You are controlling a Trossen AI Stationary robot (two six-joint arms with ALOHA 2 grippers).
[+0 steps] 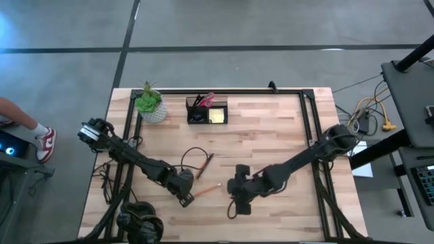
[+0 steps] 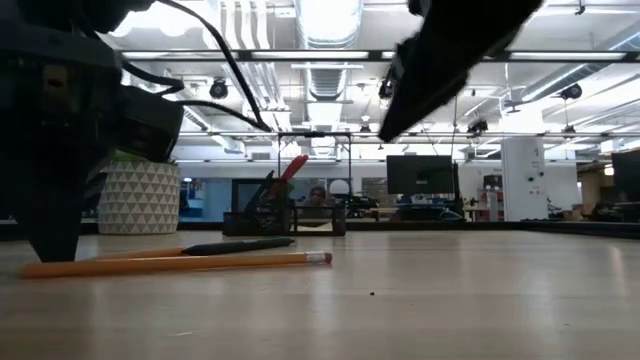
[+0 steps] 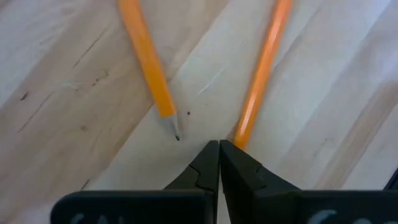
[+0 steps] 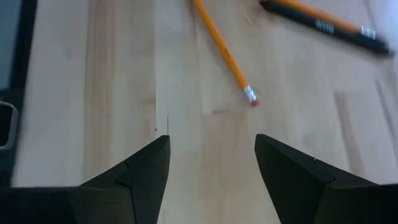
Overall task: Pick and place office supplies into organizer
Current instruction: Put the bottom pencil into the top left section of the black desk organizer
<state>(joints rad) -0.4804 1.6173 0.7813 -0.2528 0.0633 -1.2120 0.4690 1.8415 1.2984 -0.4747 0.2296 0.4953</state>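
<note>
An orange pencil lies flat on the wooden table, its eraser end toward my right gripper. A black pen lies behind it with a second orange pencil beside it. My left gripper is shut and stands low over the table by the pencils' pointed ends. My right gripper hovers open, short of the eraser end, and touches nothing. The black organizer stands near the far edge and holds red-handled scissors and a yellow sticky-note pad. My left gripper comes from above, pointing down. Its shut fingertips stand at the near end of one orange pencil, which lies flat on the table. That end runs under a fingertip, and I cannot tell whether the fingers touch it. The other pencil's sharpened tip lies just clear of them.
A potted green plant in a white pot stands left of the organizer. A black frame rail runs along the far edge and down both sides. A black cable on my left arm loops above the table near the pen. Bare wood lies right of the organizer.
</note>
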